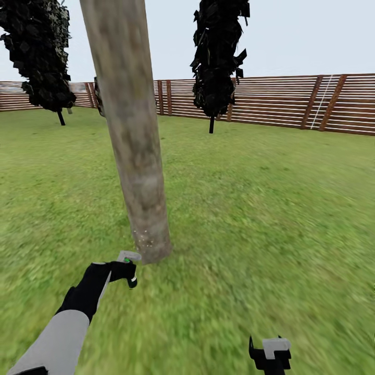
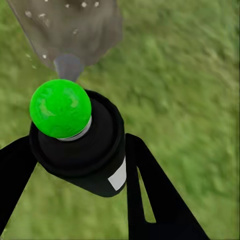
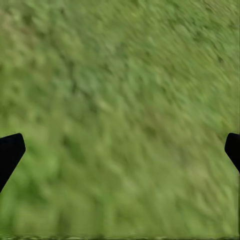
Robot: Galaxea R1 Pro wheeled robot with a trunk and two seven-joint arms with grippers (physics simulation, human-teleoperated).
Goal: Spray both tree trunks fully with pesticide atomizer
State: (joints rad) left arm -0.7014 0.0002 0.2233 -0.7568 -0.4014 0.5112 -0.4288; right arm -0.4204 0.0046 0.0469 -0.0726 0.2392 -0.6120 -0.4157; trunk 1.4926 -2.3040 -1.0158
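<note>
Head view: I see the left gripper (image 1: 126,272) low over the lawn (image 1: 260,208), closed on the pesticide atomizer (image 1: 128,257), its tip just beside the foot of the tree trunk (image 1: 136,156). A few white specks of pesticide (image 1: 143,237) dot the bark near the base. The right gripper (image 1: 271,355) sits at the lower edge, well apart from the trunk. Two dark conifers (image 1: 216,57) stand before the slatted fence (image 1: 291,101).

Left wrist view: my black fingers (image 2: 150,190) clamp the atomizer's dark body, green cap (image 2: 60,108) toward the speckled trunk.

Right wrist view: fingertips (image 3: 10,152) spread wide over grass, holding nothing.
</note>
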